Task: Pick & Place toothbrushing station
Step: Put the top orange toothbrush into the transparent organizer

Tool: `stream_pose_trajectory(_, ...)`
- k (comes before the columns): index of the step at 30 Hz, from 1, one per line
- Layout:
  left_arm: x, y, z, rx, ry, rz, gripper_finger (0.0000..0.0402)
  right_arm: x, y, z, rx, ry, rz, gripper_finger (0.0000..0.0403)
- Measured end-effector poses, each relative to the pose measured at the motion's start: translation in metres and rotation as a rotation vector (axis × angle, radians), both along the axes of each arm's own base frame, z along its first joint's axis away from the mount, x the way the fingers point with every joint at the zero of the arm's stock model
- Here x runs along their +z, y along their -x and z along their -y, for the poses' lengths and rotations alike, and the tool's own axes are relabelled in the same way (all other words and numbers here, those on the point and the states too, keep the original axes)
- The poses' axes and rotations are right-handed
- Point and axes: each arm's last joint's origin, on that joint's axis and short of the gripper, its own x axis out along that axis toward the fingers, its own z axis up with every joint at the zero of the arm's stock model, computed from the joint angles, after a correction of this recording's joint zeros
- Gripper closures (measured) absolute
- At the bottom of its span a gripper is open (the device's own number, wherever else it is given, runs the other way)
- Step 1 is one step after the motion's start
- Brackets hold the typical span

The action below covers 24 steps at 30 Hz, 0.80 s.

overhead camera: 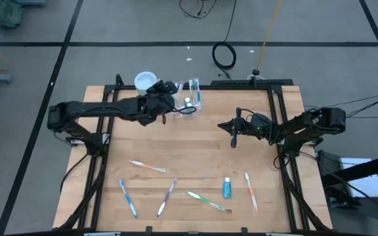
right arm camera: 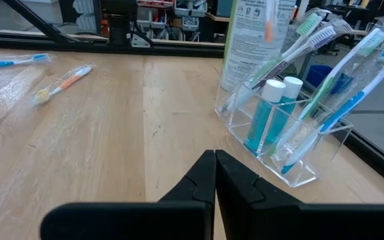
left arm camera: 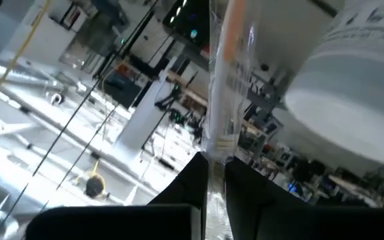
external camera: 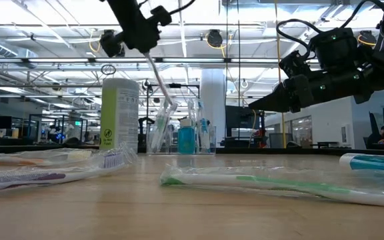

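Observation:
The clear plastic holder (overhead camera: 190, 103) stands at the table's far middle, next to a green canister with a white lid (overhead camera: 144, 81). In the right wrist view the holder (right arm camera: 292, 143) has several toothbrushes and two blue tubes standing in it. My left gripper (overhead camera: 168, 92) is above the holder, shut on a wrapped toothbrush (external camera: 157, 79) that slants down toward it. My right gripper (overhead camera: 233, 134) is shut and empty, in the air to the holder's right. My left gripper pinches the wrapped toothbrush (left arm camera: 220, 143) between its two fingers, which come from the side, nearly level. The brush has an orange part (left arm camera: 232, 27) farther from the fingers. It hangs slanted below the gripper (external camera: 139, 33). I cannot tell whether its lower end (external camera: 172, 105) touches the holder.
Several loose toothbrushes lie on the near half of the table, among them an orange one (overhead camera: 148, 166), a blue one (overhead camera: 128, 197), a green one (overhead camera: 206, 200) and another orange one (overhead camera: 250, 192). A blue tube (overhead camera: 227, 188) lies between them. Metal frame rails run along the table's sides.

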Motion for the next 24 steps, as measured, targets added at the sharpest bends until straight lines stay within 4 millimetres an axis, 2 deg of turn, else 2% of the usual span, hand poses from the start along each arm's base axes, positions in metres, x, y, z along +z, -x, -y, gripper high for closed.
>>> stream_pose_trajectory(8, -0.021, 0.013, -0.008, -0.052, 0.168, -0.210, 0.0366, 0.000, 0.000, 0.000, 0.000, -0.003, -0.002, 0.0403)
stream_pose_trajectory(16, -0.020, 0.008, -0.021, -0.032, 0.162, -0.141, 0.0366, 0.000, 0.000, 0.000, 0.000, -0.003, -0.002, 0.0403)
stream_pose_trajectory(24, -0.018, 0.008, -0.026, -0.056, 0.142, -0.195, 0.0366, 0.000, 0.000, 0.000, 0.000, -0.003, -0.001, 0.0403)
